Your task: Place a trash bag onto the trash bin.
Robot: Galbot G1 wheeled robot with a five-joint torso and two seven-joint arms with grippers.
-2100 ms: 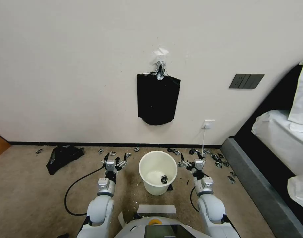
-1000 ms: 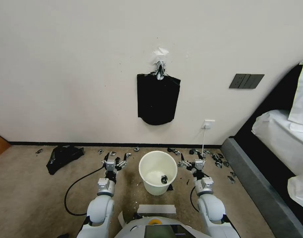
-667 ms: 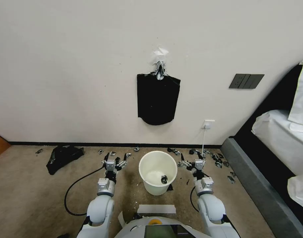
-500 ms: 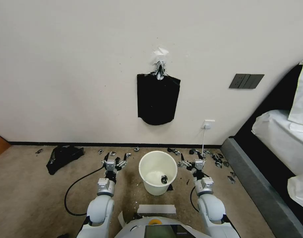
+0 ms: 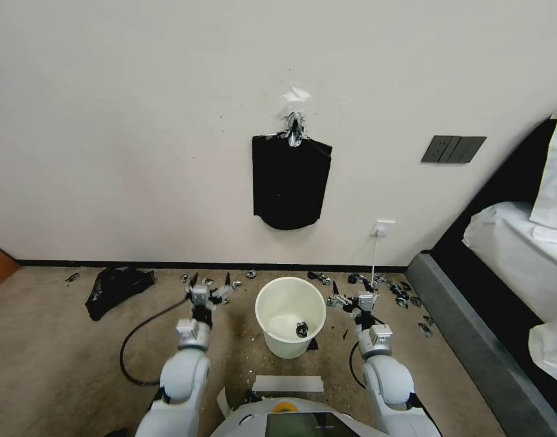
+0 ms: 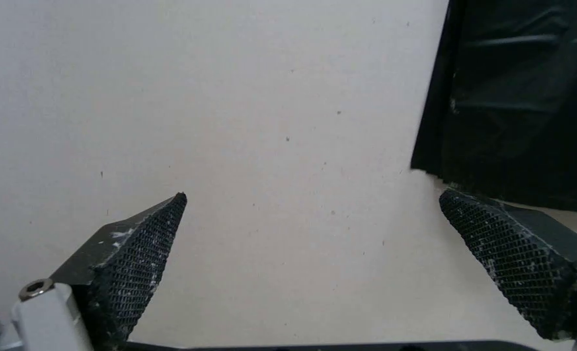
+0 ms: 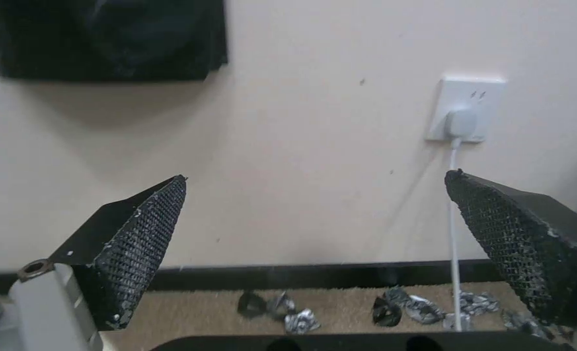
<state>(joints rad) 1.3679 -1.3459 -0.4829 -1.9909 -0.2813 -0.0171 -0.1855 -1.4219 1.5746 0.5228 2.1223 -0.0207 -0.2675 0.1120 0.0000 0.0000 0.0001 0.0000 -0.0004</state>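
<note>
Left hand [image 5: 209, 281] and right hand [image 5: 350, 287] hung wide open, empty, flanking the trash bin [image 5: 290, 326].

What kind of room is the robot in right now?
Probably a bedroom or hotel room: a bed with white bedding stands at the right, the floor is beige carpet, and a wall switch panel sits above a plugged-in socket.

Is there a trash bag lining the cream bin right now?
No, the cream trash bin stands bare on the carpet, its rim uncovered, with just a small dark scrap lying inside.
</note>
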